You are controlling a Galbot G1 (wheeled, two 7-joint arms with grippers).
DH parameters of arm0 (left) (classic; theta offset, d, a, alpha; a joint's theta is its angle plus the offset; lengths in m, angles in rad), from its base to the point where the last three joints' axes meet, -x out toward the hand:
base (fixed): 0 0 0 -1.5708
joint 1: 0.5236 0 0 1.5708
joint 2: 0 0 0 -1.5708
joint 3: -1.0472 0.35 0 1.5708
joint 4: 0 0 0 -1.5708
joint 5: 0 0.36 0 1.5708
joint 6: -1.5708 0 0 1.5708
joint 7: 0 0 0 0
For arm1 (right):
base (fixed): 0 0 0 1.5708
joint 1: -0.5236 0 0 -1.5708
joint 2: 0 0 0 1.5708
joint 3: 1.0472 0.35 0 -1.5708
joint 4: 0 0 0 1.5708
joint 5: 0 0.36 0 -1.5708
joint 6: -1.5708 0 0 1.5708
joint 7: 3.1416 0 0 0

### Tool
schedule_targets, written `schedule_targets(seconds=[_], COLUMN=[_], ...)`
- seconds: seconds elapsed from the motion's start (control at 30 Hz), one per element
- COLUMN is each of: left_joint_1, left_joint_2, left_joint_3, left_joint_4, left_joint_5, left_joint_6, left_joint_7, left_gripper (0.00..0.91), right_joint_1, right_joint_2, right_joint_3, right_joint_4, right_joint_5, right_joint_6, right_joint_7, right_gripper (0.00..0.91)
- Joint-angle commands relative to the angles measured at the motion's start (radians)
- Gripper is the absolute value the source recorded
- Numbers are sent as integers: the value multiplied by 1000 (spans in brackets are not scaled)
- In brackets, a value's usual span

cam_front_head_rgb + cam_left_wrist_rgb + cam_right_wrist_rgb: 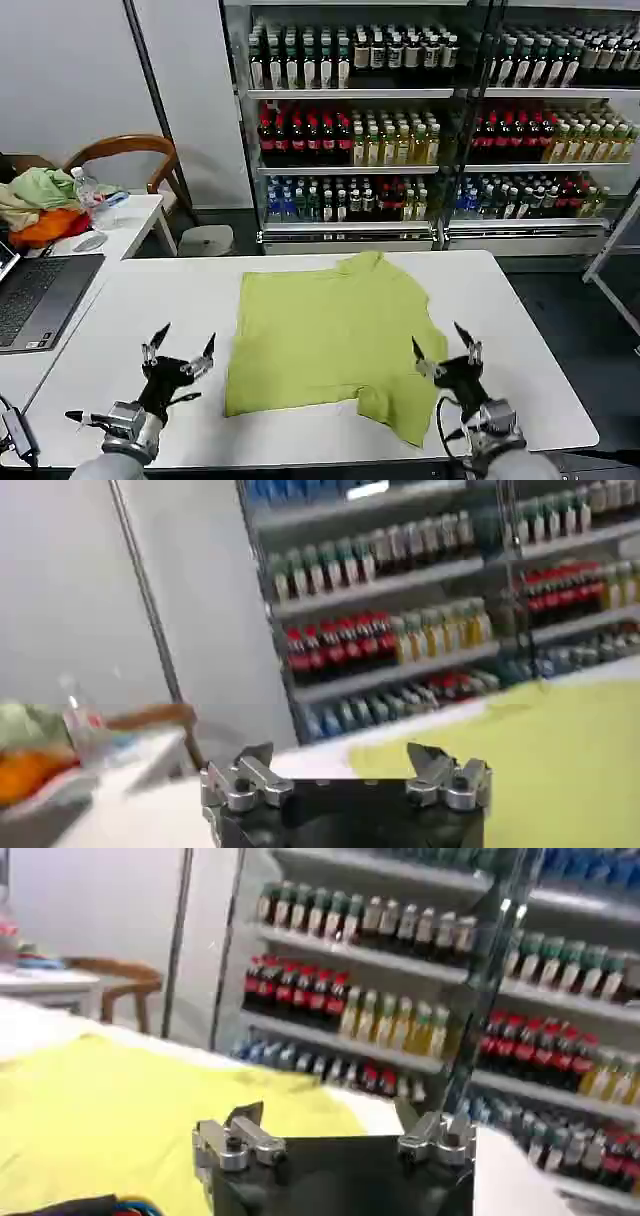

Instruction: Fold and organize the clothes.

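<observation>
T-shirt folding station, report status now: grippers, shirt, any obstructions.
Left gripper open, beside T-shirt's near left edge. Right gripper open over its near right sleeve. Shirt flat, unfolded. Nothing blocking.

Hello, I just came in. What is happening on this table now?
A two-armed robot is about to fold a lime T-shirt lying unfolded on the white table. The left gripper hovers beside the shirt's left edge, the right gripper over its near right corner. Both jaws are open; neither holds the fabric yet.
</observation>
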Motion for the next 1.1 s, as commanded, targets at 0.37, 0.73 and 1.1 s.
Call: schedule_targets(seconds=[0.37,0.73,1.1], left_joint_1=[93,60,30], left_joint_2=[11,-23,-52], left_joint_3=[110,155,166], left_joint_4=[-90,-44,-11], left_joint_5=[-121,-130,-265], left_joint_6=[245,237,236], left_joint_7=[-71,-158,-277], left_gripper=[907,907,907], right_joint_1=[-169,-173,-154], right_joint_2=[-3,34,45], right_joint_3=[-24,-54,-86], right_joint_4=[28,-3,-13], right_joint_5=[34,32,40], right_joint_6=[-25,-5,6], right_joint_7=[43,73,85], right_gripper=[907,907,907])
